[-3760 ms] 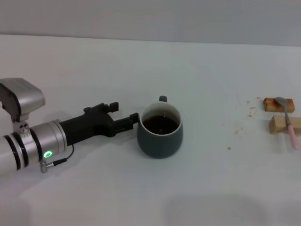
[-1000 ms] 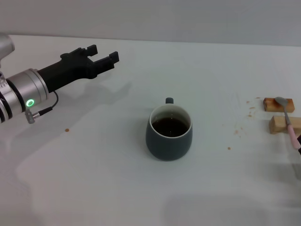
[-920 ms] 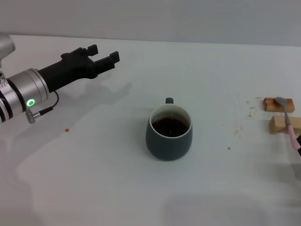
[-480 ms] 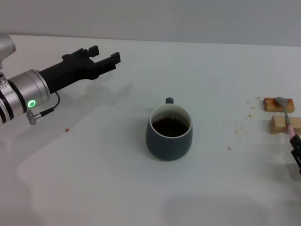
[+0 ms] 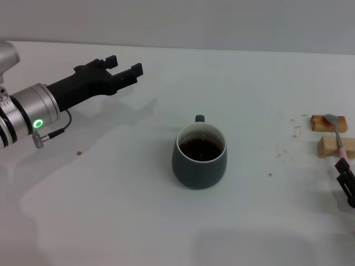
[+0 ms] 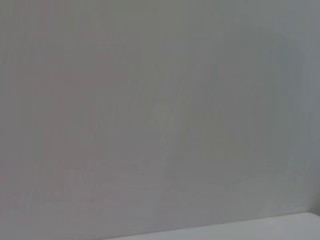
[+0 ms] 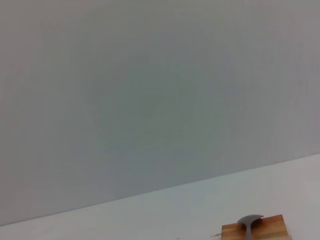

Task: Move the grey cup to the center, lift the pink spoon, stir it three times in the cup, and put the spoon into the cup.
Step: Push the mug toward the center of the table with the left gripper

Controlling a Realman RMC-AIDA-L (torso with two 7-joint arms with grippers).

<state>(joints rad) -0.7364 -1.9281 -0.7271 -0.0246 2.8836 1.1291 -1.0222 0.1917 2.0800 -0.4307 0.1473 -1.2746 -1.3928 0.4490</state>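
The grey cup [image 5: 199, 157] stands upright near the middle of the table, with dark liquid inside and its handle pointing to the far side. The pink spoon [image 5: 339, 137] lies across two wooden blocks at the right, its metal bowl on the far block. Its bowl also shows in the right wrist view [image 7: 248, 220]. My right gripper [image 5: 346, 182] shows at the right edge, just at the near end of the spoon's handle. My left gripper [image 5: 124, 64] is open and empty, raised over the far left, well away from the cup.
Two wooden blocks [image 5: 329, 123] [image 5: 331, 147] carry the spoon near the table's right edge. Small brown crumbs [image 5: 280, 154] lie between cup and blocks, and one speck [image 5: 79, 152] at the left. The left wrist view shows only a grey wall and a strip of white table.
My left gripper drew back up to the far left, then held almost still. My right gripper has come in from the right edge toward the spoon's handle.
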